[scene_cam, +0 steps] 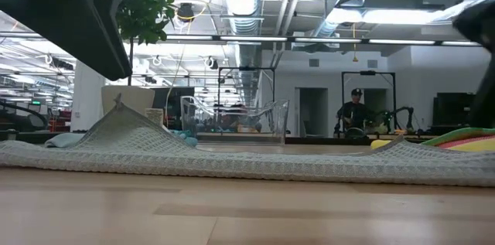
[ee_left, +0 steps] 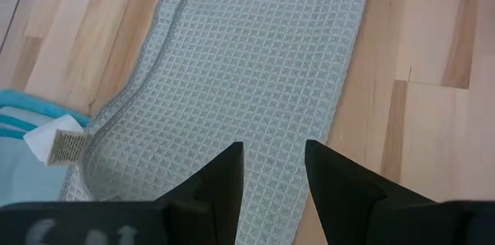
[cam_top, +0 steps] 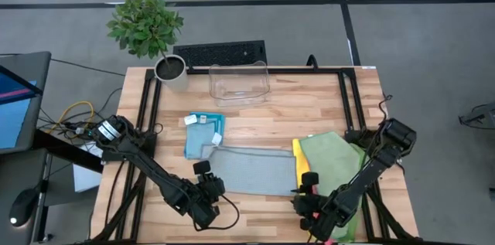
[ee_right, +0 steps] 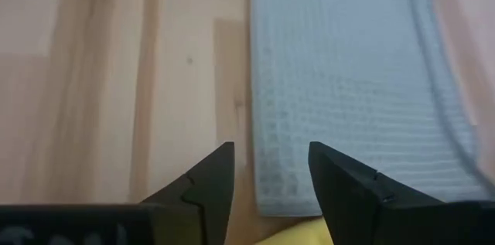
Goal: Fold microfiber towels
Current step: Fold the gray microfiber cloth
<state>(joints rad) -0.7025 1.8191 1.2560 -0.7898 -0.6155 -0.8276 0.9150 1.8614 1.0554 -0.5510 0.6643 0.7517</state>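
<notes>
A grey towel [cam_top: 251,171] lies flat on the table [cam_top: 325,106], already folded into a long strip. It sits between a blue towel [cam_top: 203,136] near the left arm and a pile of green and yellow towels [cam_top: 329,156] near the right arm.

The left tool [ee_left: 272,171] hangs just over one short end of the grey towel. Its two fingers are apart and hold nothing. The right tool [ee_right: 268,171] hangs over the other short end, close to a corner. Its fingers are apart too, with nothing between them.

The step in hand looks like grabbing the ends to fold the strip again. To do it well, each tool should come straight down so one finger slides under the edge and one stays on top. Both layers need to be pinched together, or the fold will slip open. The right tool should keep clear of the yellow towel next to it, so it does not grab that one by mistake.

A clear bin [cam_top: 239,83] and a potted plant [cam_top: 147,27] stand at the far side of the table.
</notes>
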